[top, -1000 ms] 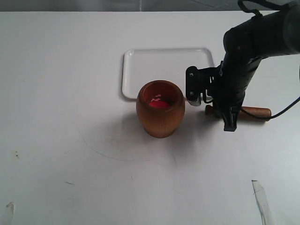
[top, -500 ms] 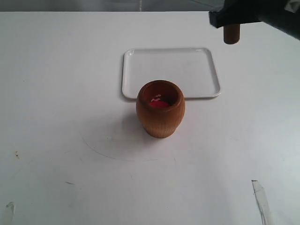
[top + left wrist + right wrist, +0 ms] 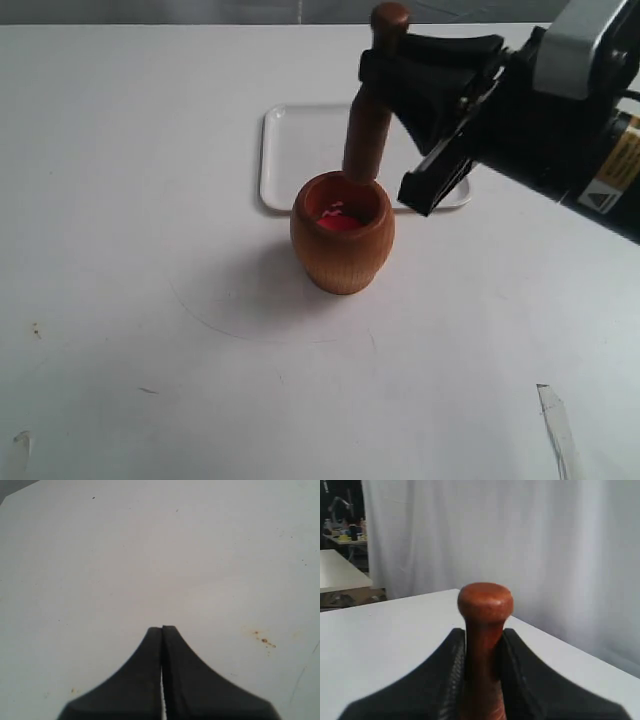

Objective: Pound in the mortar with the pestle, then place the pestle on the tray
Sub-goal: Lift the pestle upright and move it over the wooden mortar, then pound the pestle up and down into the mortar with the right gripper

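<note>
The orange-brown mortar (image 3: 342, 233) stands upright mid-table, red inside. The reddish-brown pestle (image 3: 368, 128) is held nearly upright, knob on top, its thick end still in the air well above the mortar. My right gripper (image 3: 378, 66) is shut on its upper shaft just under the knob; in the right wrist view the pestle (image 3: 485, 630) sits between the black fingers (image 3: 451, 670) of that gripper (image 3: 484, 636). The white tray (image 3: 292, 150) lies right behind the mortar, partly hidden by the arm. My left gripper (image 3: 162, 628) is shut and empty over bare table, outside the exterior view.
The right arm's dark body (image 3: 560, 130) with a yellow label hangs over the tray's right part. A strip of tape (image 3: 557, 425) lies near the front right edge. Small brown specks (image 3: 263, 639) mark the table near the left gripper.
The right gripper took the pestle from the table right of the mortar, lifted it high at the back right, then swung it left, upright, to above the mortar.
</note>
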`<state>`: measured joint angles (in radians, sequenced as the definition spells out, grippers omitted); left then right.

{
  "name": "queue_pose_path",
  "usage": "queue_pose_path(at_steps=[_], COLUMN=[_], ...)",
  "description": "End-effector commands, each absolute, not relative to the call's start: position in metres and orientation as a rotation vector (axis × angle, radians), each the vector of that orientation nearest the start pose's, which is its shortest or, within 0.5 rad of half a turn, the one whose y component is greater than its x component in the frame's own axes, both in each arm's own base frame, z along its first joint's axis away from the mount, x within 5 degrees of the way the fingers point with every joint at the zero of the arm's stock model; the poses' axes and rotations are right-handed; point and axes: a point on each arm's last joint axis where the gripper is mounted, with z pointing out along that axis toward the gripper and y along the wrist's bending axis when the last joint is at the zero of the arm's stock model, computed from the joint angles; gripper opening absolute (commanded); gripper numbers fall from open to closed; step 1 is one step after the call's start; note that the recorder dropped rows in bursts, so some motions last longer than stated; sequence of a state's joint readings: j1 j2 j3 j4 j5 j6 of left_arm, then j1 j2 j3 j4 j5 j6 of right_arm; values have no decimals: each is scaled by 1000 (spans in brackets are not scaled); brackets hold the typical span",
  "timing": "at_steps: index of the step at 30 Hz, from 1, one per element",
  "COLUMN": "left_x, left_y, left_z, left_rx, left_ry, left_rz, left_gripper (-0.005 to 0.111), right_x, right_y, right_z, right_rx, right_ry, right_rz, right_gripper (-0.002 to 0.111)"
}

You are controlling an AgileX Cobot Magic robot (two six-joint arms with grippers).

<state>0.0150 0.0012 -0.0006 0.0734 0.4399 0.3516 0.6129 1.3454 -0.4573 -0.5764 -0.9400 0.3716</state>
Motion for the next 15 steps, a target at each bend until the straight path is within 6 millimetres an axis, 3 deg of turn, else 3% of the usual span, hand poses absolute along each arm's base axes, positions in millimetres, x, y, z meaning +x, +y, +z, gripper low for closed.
queue_pose_path(at_steps=[1, 6, 9, 15], left_x=[51, 51, 51, 51], left_y=[3, 3, 3, 3], left_z=[174, 174, 174, 174], left_rx=[361, 361, 361, 361], left_ry=[1897, 1897, 1897, 1897], left_rz=[302, 302, 302, 302], left_gripper=[0, 0, 0, 0], right_x=[173, 183, 184, 187], right_y=[190, 193, 199, 201], right_z=[238, 196, 172, 157], right_rx=[-838, -718, -786, -770], right_ry=[1235, 1357, 1416, 1478], right_rz=[897, 802, 756, 714], right_gripper=[0, 0, 0, 0])
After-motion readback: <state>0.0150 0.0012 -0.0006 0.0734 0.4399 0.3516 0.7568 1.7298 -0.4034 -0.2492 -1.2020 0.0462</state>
